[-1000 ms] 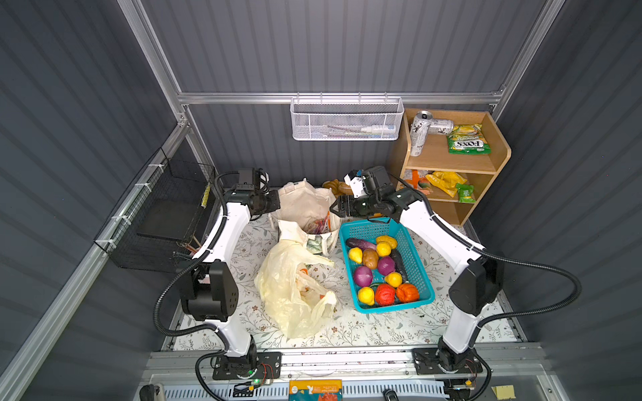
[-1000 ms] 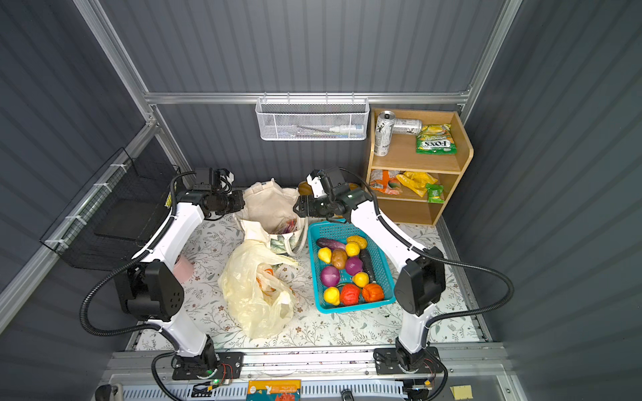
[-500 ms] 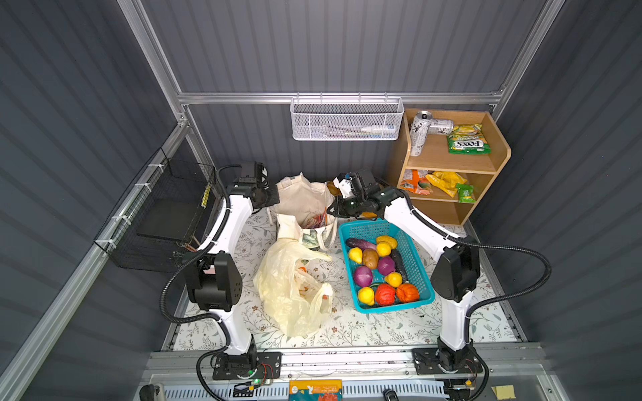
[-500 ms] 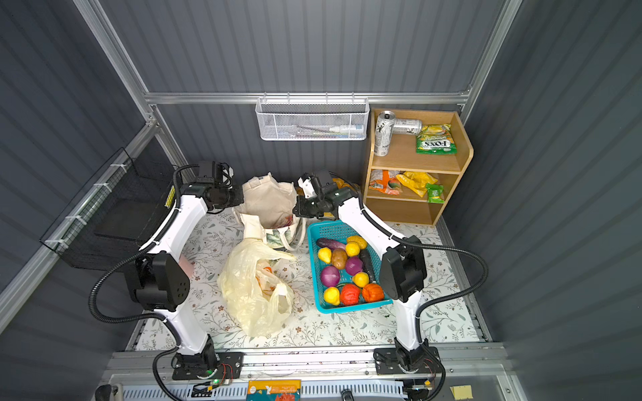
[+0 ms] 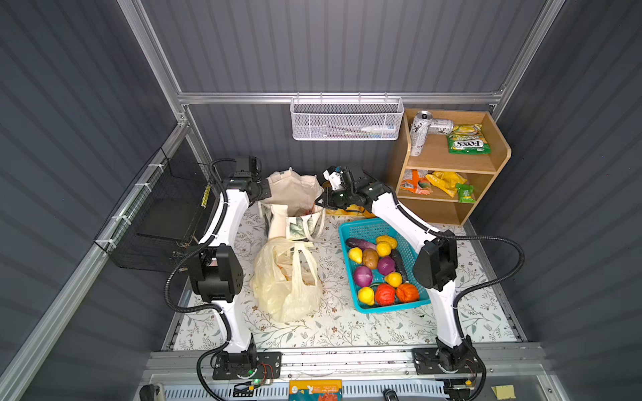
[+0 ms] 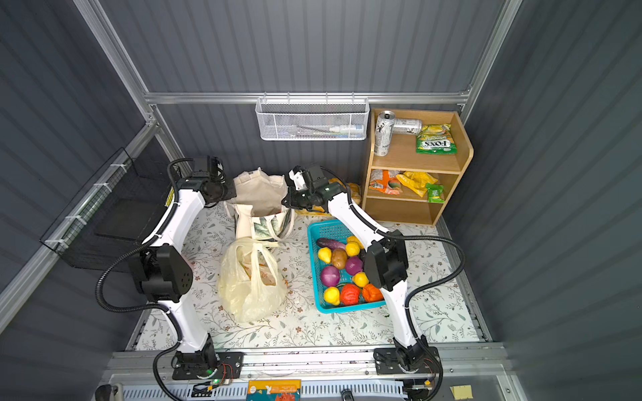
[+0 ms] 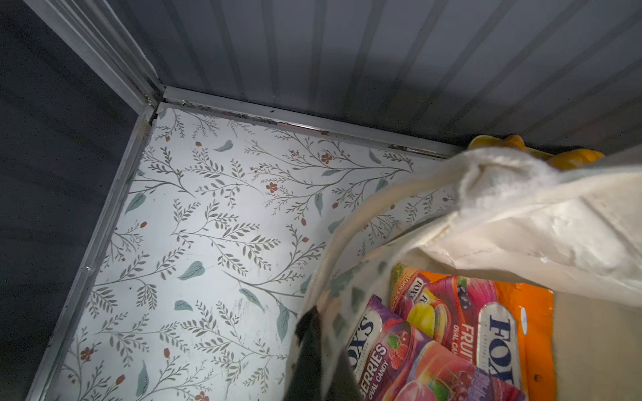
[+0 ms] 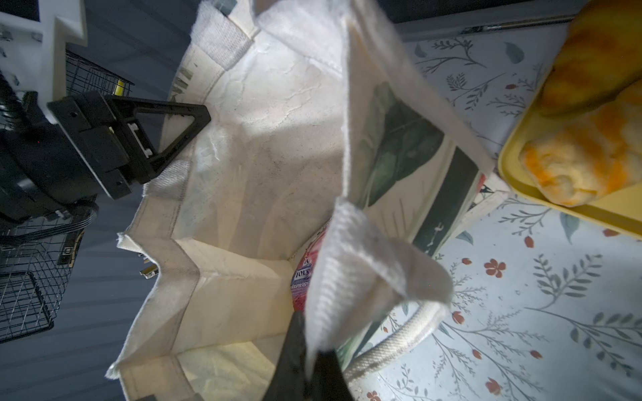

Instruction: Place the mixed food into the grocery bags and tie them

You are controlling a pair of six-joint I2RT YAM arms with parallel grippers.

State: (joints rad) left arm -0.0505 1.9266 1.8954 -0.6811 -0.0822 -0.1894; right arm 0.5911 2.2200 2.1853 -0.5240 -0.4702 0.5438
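The canvas tote (image 5: 295,198) stands at the back of the desk (image 5: 347,326) with its mouth open. The left pincer (image 5: 266,190) is squeezed together on the tote's left edge. The right pincer (image 5: 320,201) is squeezed together on the tote's right edge, at a white strap. The tote's mouth is stretched between the two pincers.

Inside the tote lie a purple candy packet (image 7: 392,357) and an orange candy packet (image 7: 503,326). They touch each other.

Just in front of the tote sits the yellow plastic bag (image 5: 285,284). It is slumped, with its loops on top. Something orange shows through it, but it is too dim to name.

To the right of both bags is the blue-green basket (image 5: 368,231). In it are a purple onion (image 5: 363,276), a dark eggplant (image 5: 359,243) and more toy food in yellow, red and orange.
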